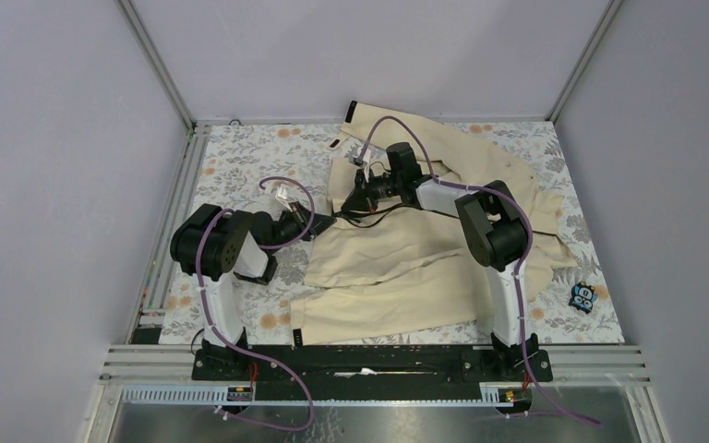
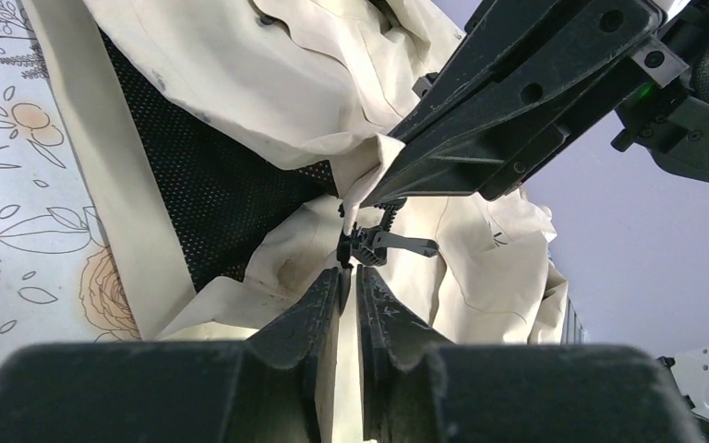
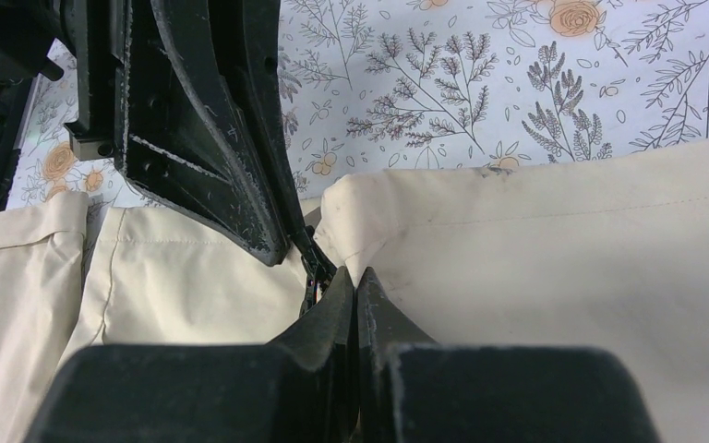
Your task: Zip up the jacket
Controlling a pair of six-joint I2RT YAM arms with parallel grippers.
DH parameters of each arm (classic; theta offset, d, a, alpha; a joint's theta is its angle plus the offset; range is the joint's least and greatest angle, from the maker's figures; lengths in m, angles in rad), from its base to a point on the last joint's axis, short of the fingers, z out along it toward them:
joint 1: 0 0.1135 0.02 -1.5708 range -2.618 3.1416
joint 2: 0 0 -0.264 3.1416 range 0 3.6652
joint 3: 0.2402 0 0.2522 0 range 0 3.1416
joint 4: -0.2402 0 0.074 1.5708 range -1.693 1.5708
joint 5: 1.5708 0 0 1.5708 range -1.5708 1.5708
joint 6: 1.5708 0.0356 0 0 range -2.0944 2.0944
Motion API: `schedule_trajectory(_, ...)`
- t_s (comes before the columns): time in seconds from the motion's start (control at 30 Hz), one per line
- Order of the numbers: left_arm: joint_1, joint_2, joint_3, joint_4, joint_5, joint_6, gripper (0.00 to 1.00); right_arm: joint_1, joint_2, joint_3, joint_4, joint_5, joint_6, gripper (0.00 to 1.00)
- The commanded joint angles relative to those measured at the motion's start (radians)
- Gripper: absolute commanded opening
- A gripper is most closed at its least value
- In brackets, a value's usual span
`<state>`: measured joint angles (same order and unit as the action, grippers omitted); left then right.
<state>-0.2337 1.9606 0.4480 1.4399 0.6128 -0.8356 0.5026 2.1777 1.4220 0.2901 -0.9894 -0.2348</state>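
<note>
Top external: one jacket (image 1: pixel 425 268) lies flat on the floral table cloth (image 1: pixel 240 157), centre to right; two sleeves show, one far, one near, cuffs pointing left; the front opening seems to run left-right across the body. Left gripper (image 1: pixel 318 223) sits at the jacket's left edge; right gripper (image 1: pixel 358 194) is just beside it, slightly farther and to the right; both are on the same spot. One small blue object (image 1: pixel 583 295) lies near the right edge, well apart.

Left wrist: left gripper (image 2: pixel 349 275) is slightly open around a strip of cream fabric, only a thin gap between the fingers; one zipper slider (image 2: pixel 367 245) sits just beyond its tips, pull tab sticking out sideways; right gripper (image 2: pixel 378 189) is clamped on a fabric fold right above the slider; dark mesh lining (image 2: pixel 212 194) is exposed beside it.

Right wrist: right gripper (image 3: pixel 354 281) is pressed closed at the jacket edge where the zipper teeth (image 3: pixel 315 277) enter; the left gripper's tip is touching or nearly so.

Judgement: the slider is at the left, bottom end; it must travel right along the opening; the right arm is better placed to pull, the left to anchor.
</note>
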Motion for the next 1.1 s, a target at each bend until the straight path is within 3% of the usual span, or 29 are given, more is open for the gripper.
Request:
schedule_trajectory(0.0,0.000,-0.009,-0.009,0.143,-0.005,-0.005,0.14,0.014,-0.039,0.020,0.034,-0.039,0.010,0.00)
schedule_trajectory(0.1,0.000,-0.012,-0.012,0.143,-0.004,-0.006,0.16,0.014,-0.041,0.018,0.032,-0.039,0.010,0.00)
schedule_trajectory(0.27,0.000,-0.055,-0.040,0.138,-0.023,0.001,0.28,0.011,-0.041,0.018,0.033,-0.041,0.010,0.00)
schedule_trajectory(0.3,0.000,-0.058,-0.037,0.129,-0.024,0.000,0.26,0.012,-0.041,0.018,0.033,-0.040,0.011,0.00)
schedule_trajectory(0.37,0.000,-0.051,-0.017,0.104,-0.007,-0.003,0.09,0.010,-0.041,0.017,0.033,-0.041,0.011,0.00)
schedule_trajectory(0.5,-0.005,-0.023,0.013,0.103,-0.002,-0.015,0.01,0.011,-0.040,0.018,0.032,-0.043,0.009,0.00)
schedule_trajectory(0.73,-0.051,0.009,0.091,0.050,-0.019,0.013,0.00,0.011,-0.036,0.014,0.068,-0.059,0.051,0.00)
schedule_trajectory(1.07,-0.049,0.013,0.089,0.031,-0.045,0.048,0.01,0.012,-0.055,-0.044,0.175,-0.033,0.144,0.00)
